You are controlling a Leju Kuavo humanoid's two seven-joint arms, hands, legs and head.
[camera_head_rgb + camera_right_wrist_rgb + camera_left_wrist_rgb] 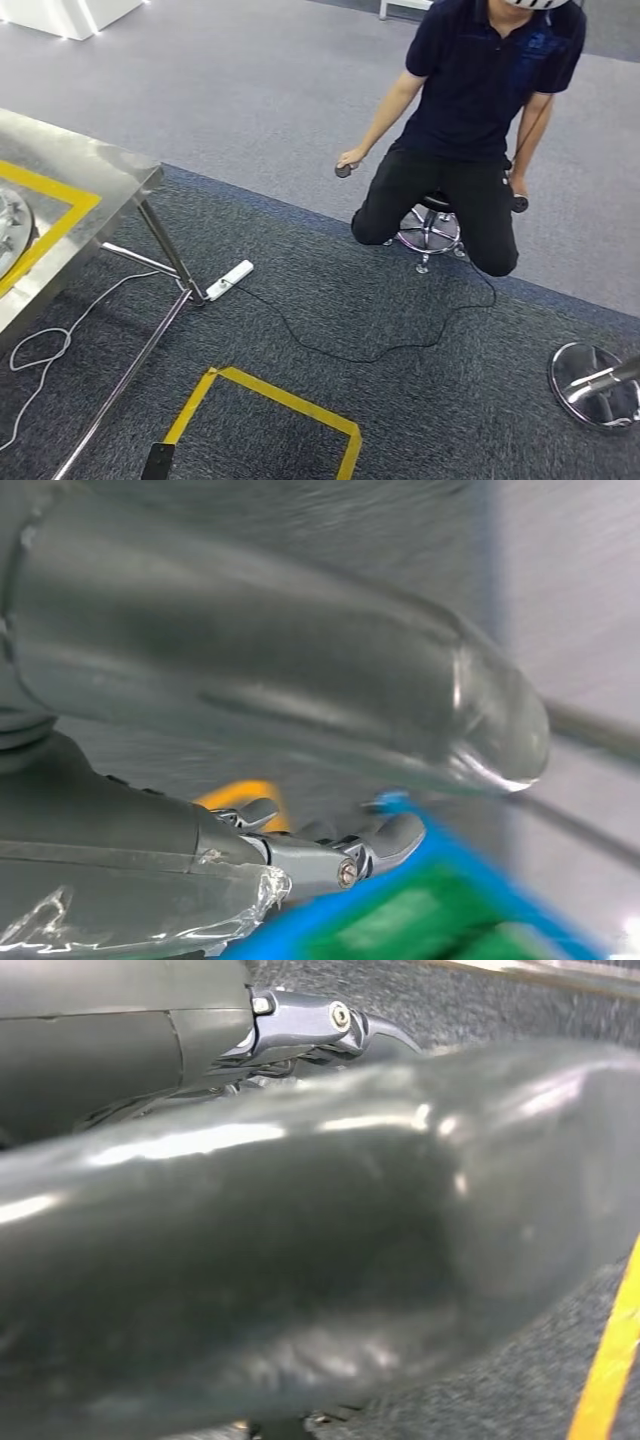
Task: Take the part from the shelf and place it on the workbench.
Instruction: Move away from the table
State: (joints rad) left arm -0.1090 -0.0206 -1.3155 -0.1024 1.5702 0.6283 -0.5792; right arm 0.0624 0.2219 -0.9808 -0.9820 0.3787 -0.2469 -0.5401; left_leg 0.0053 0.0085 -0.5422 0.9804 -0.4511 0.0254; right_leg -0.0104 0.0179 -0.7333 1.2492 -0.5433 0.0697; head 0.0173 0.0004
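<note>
The workbench (113, 180) was seen at left, a round metal part (11, 228) on it. Neither hand's (317, 1230) (302, 680) hold could be told.

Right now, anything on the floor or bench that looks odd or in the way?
Yes: a power strip lies loose on the carpet by the workbench leg, and its black cable trails across the floor toward the seated person. It looks like a trip hazard. Nothing looks spilled or broken.
</note>
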